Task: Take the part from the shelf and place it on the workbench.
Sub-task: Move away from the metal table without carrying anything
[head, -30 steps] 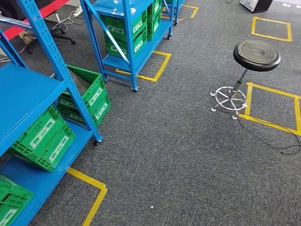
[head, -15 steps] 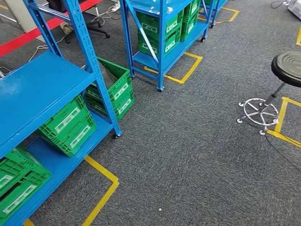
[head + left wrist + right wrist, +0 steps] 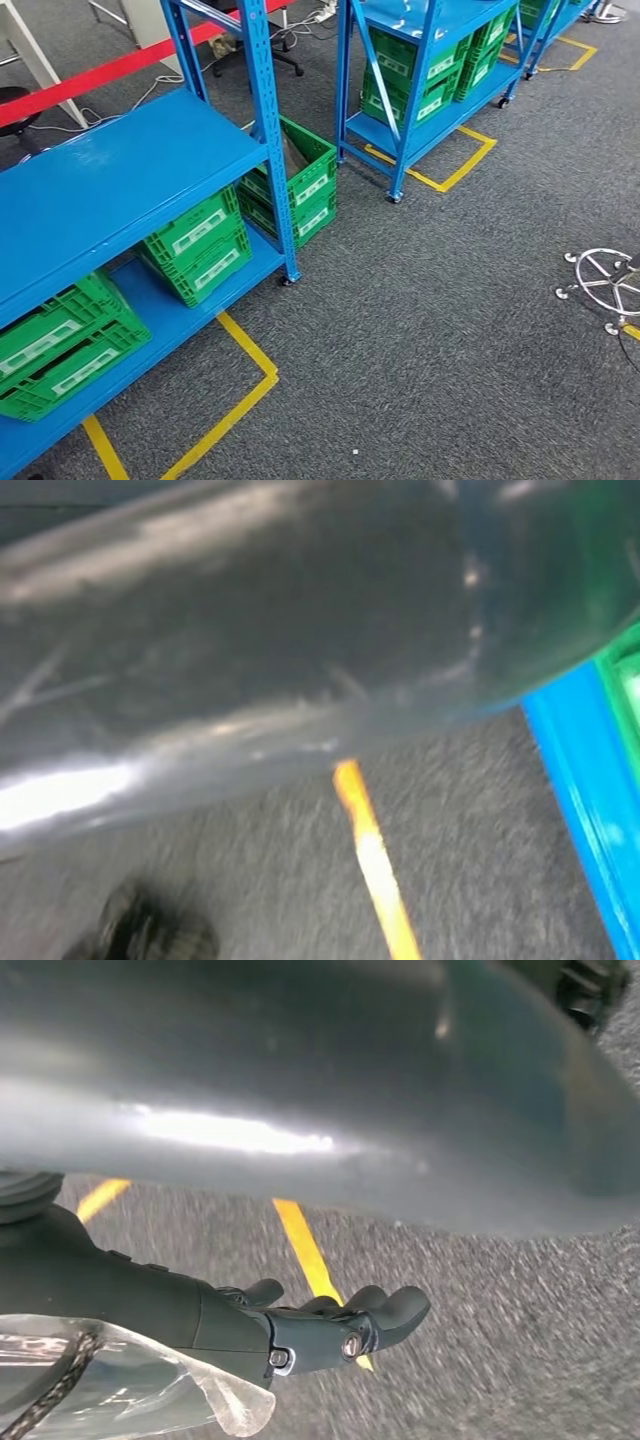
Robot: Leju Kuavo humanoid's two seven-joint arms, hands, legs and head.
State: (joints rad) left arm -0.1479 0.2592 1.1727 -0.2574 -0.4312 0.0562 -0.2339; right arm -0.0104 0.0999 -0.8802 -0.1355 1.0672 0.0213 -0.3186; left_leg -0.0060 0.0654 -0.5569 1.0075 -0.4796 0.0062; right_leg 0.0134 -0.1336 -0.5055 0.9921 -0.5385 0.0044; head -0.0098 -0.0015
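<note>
The near blue shelf (image 3: 113,170) fills the left of the head view, its middle board bare. On its bottom board stand two stacks of green crates (image 3: 200,245) (image 3: 60,345), and what they hold is hidden under the board. A third stack of green crates (image 3: 302,185) sits on the floor behind the shelf post, with a flat brownish sheet inside. In the right wrist view my right hand (image 3: 317,1330) hangs over the carpet with its fingers stretched out and nothing between them. A clear plastic film (image 3: 151,1390) lies along the wrist.
A second blue shelf (image 3: 423,90) with green crates stands further back. Yellow tape (image 3: 241,400) marks squares on the grey carpet. A stool's chrome base (image 3: 607,285) is at the right edge. Cables and a chair base lie behind the shelves.
The camera has swung left: the near shelf and its crates have slid right and fill more of the picture. The black stool has mostly passed out at the right edge.
</note>
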